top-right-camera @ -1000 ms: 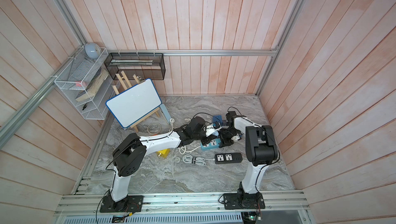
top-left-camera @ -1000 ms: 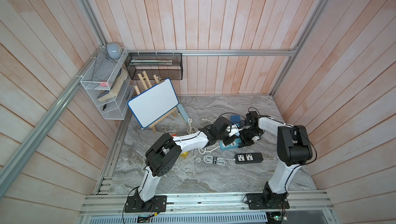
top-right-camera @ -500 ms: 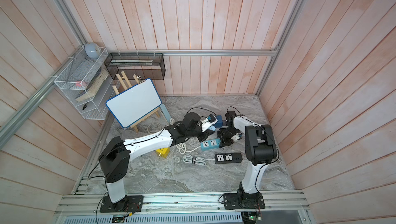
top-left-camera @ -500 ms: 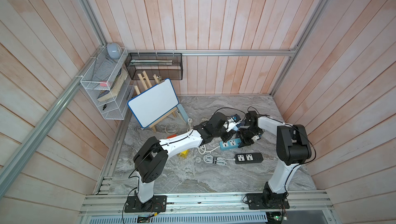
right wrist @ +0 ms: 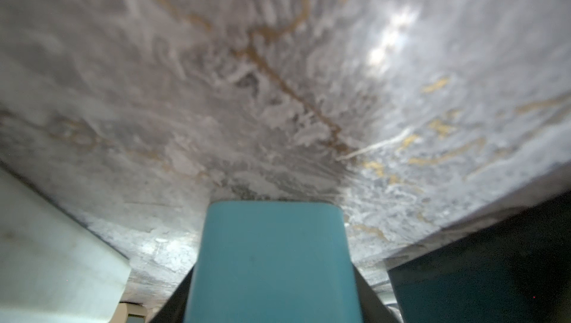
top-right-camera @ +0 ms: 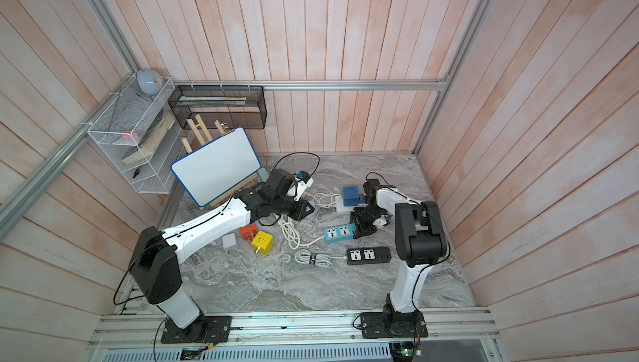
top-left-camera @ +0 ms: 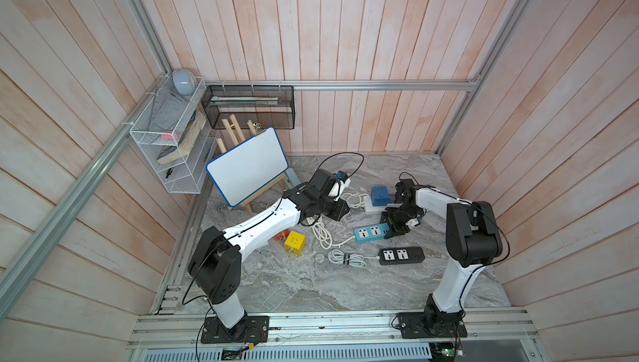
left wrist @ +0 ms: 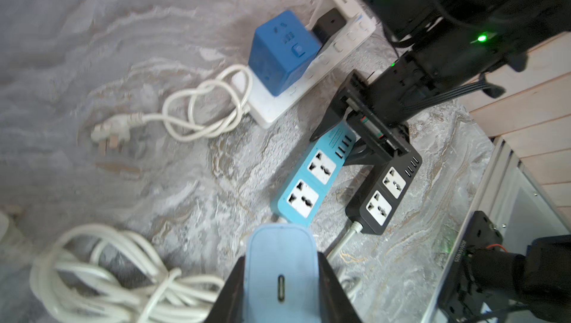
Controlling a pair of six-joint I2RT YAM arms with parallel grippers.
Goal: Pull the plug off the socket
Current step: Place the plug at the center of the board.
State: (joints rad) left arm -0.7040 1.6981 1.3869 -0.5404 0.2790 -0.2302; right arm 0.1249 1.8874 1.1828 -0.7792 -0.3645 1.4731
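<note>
— Left wrist view: where's the plug (left wrist: 279,241)?
— Clamped in my left gripper (left wrist: 281,258), clear of the blue strip (left wrist: 312,182), port face pointing back at my wrist.
— And the strip?
— Flat on the table (left wrist: 123,28), long axis running out from my right gripper (right wrist: 273,270), which pinches its end.

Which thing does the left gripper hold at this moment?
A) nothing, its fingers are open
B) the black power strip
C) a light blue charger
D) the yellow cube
C: in the left wrist view the left gripper is shut on the light blue charger, and both sockets of the teal power strip are empty.
</note>
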